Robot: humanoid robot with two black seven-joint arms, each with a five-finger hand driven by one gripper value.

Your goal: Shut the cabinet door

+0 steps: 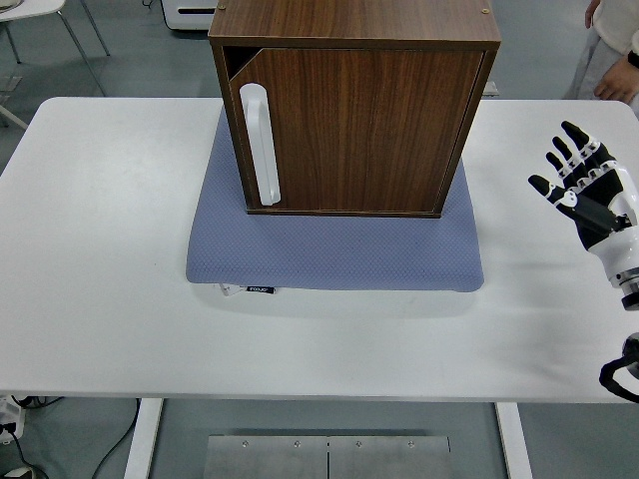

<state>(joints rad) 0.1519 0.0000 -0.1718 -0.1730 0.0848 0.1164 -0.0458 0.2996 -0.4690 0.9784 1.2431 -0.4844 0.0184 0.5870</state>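
On the white table (100,249), seen from the head view, a wooden cabinet (354,100) stood upright at the far middle, resting on a blue-grey mat (329,254) that spread out in front of it and to both sides. Its cabinet door (359,130) faced the near edge and sat nearly flush with the frame, with a narrow dark gap showing at the upper left corner. A white handle (259,145) ran vertically along the door's left side.

Over the table's right part, well apart from the cabinet, the right hand (589,195) hovered with its fingers (574,140) spread apart and pointing up and away, gripping nothing. A person's hand (614,85) showed at the top right corner, beyond the table. A white chair (40,15) stood on the floor at the top left.
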